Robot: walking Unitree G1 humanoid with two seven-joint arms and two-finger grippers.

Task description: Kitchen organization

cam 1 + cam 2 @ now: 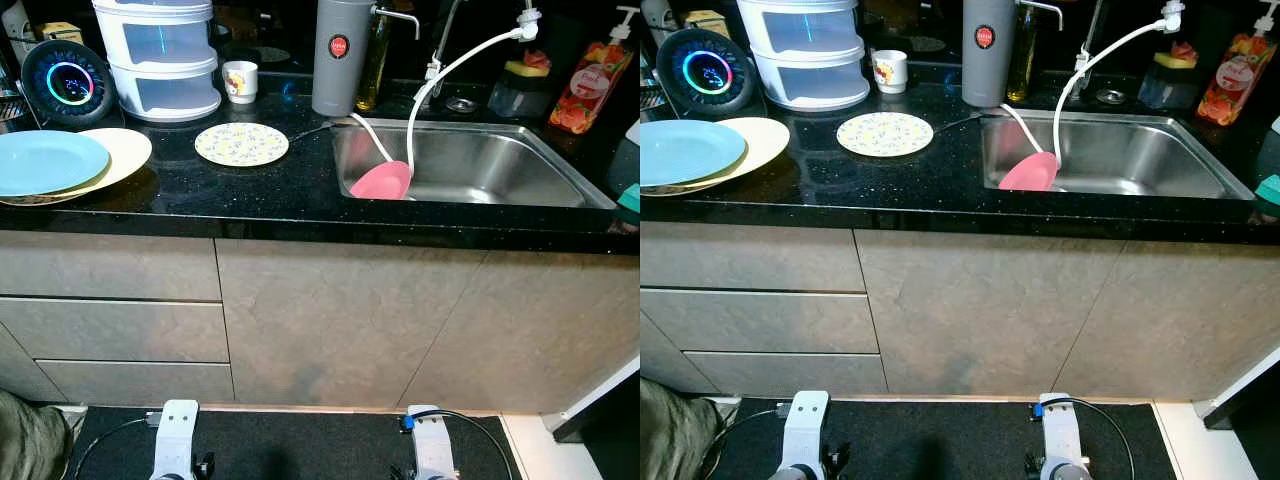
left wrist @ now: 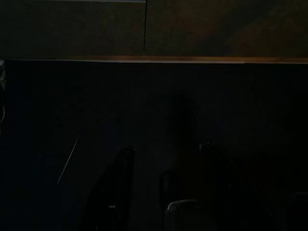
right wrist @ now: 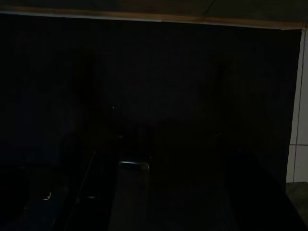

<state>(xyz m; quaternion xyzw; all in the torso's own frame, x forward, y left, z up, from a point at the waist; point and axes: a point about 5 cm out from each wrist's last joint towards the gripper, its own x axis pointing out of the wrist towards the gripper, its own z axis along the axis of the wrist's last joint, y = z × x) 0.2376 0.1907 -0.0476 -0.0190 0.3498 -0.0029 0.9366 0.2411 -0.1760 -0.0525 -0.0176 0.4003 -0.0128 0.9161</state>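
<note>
A light blue plate lies on a cream plate at the left of the black countertop. A small floral plate sits near the sink's left rim. A pink dish leans inside the steel sink, under a white hose. A white mug stands behind the floral plate. My left arm and right arm hang idle low before the cabinets, over a dark floor mat. Both wrist views are very dark.
White stacked containers, a round glowing device and a grey canister line the back of the counter. A faucet, a sponge holder and a red pump bottle stand behind the sink. Beige drawers and cabinet doors face me.
</note>
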